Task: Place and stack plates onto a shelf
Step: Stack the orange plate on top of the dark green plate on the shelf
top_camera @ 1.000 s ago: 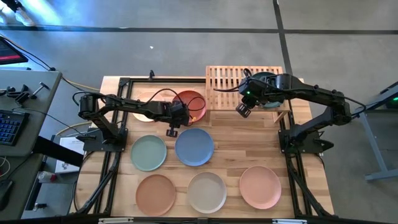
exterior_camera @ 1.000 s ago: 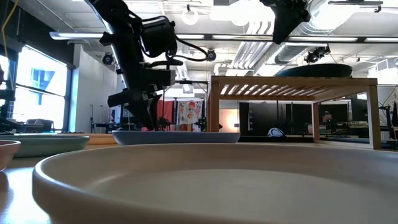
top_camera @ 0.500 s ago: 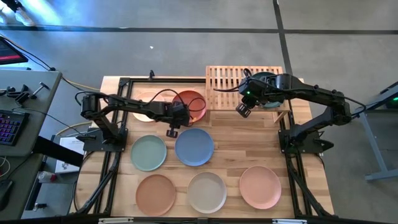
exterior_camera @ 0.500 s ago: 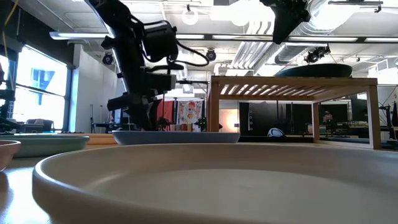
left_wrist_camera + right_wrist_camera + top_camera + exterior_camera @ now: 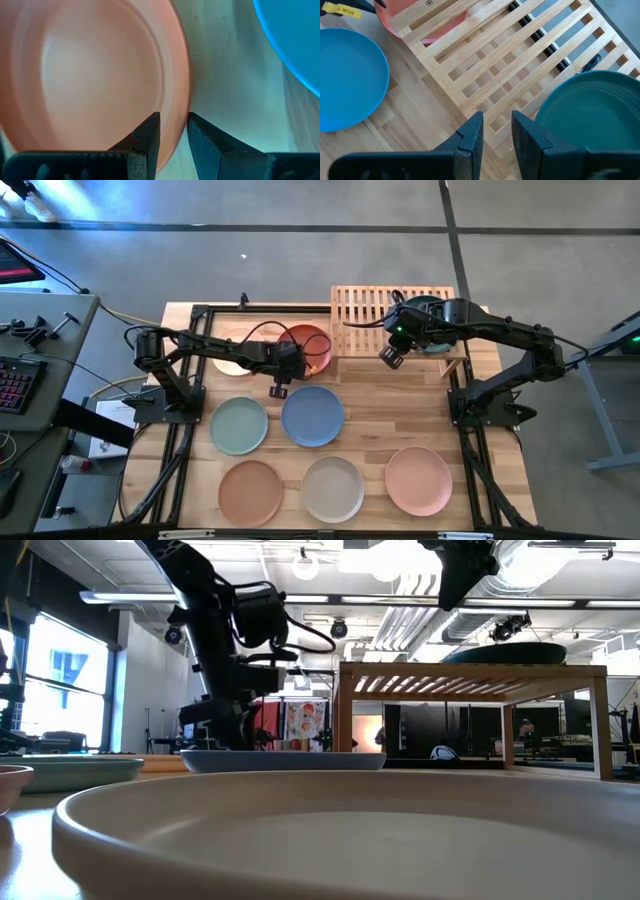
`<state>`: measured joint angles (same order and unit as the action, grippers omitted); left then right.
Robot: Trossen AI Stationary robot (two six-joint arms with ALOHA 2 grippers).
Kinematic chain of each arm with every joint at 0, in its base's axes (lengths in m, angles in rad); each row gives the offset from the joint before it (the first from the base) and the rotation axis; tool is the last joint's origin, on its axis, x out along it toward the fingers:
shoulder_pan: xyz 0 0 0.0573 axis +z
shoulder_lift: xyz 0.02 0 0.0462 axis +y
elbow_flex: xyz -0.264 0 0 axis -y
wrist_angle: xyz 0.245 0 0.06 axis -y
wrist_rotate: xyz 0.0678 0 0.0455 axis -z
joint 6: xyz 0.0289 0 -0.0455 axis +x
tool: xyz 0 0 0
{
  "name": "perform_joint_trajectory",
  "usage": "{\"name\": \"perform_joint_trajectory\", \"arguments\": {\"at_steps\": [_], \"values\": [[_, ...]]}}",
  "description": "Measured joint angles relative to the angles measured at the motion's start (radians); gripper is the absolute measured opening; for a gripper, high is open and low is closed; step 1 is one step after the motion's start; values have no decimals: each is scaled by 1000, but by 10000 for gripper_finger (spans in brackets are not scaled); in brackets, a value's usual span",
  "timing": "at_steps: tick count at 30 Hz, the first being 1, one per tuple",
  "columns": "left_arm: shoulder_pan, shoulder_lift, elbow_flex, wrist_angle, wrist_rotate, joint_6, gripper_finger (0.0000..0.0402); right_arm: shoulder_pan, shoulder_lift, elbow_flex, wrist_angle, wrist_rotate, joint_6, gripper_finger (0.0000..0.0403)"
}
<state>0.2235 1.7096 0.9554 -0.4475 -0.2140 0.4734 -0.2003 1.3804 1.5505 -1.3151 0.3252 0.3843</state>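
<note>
The red-orange plate (image 5: pixel 306 348) lies flat on the table just left of the shelf (image 5: pixel 372 308). My left gripper (image 5: pixel 281 383) (image 5: pixel 173 125) stands low over the plate's near rim, open, with the rim between its fingers. The dark teal plate (image 5: pixel 437 332) (image 5: pixel 590 115) rests on the shelf's slats at the right end. My right gripper (image 5: pixel 390 357) (image 5: pixel 497 125) hovers open and empty above the shelf's near edge. The cream plate (image 5: pixel 232 358) shows partly under the left arm. My left gripper comes from above, pointing down, at the red-orange plate's near rim (image 5: pixel 182 107), one finger inside the plate and one outside. Whether the fingers touch the rim, I cannot tell. The plate lies flat on the table.
The blue plate (image 5: pixel 313 416) lies just near of my left gripper, the pale green plate (image 5: pixel 239 426) to its left. The terracotta (image 5: pixel 250 492), beige (image 5: pixel 333 489) and pink (image 5: pixel 418 480) plates line the near edge. The shelf's left half (image 5: pixel 485 55) holds nothing.
My left gripper has come down toward the table at the red-orange plate's rim. The right arm has kept still.
</note>
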Motion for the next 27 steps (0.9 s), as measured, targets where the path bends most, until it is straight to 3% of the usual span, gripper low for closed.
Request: {"name": "perform_joint_trajectory", "arguments": {"at_steps": [8, 17, 27], "values": [[0, 1, 0, 1, 13, 0, 78, 0, 0, 0, 0, 0, 3, 77], [-1, 6, 0, 0, -1, 1, 6, 0, 0, 0, 0, -3, 19, 77], [-6, 5, -1, -24, -6, 1, 2, 0, 0, 0, 0, -5, 19, 77]]}}
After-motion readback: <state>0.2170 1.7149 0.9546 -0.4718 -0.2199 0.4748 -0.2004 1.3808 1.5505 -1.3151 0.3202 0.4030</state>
